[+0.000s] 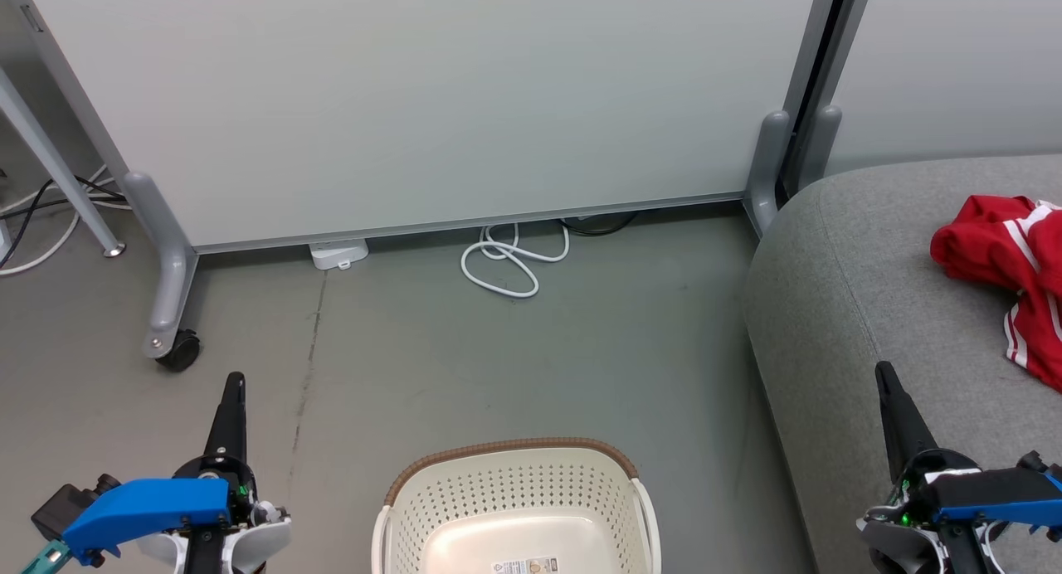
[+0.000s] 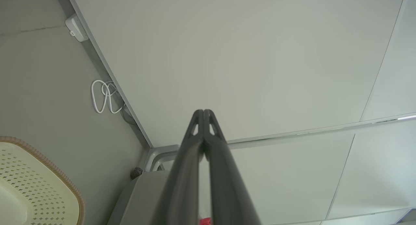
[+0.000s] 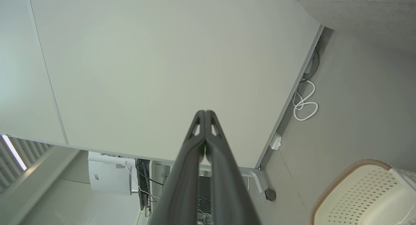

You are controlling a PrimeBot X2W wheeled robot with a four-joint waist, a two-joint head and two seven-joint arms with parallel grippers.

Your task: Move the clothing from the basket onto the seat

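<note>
Even, diffuse light. The partition panel [image 1: 431, 101] casts only a faint shadow on the floor [image 1: 581, 350]. Head view sharp. Wrist views bow straight panel edges toward the margins. The left pincer [image 2: 203, 112] and right pincer [image 3: 205, 112] blur toward the lens. A bright strip [image 3: 13, 152] glares left of the right pincer.

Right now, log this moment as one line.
clothing: on seat | basket: visible part empty | left gripper: shut, empty | right gripper: shut, empty

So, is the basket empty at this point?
Empty where visible: the basket shows a bare bottom with a label; the clothing lies on the seat. The basket's near end is cropped.
</note>
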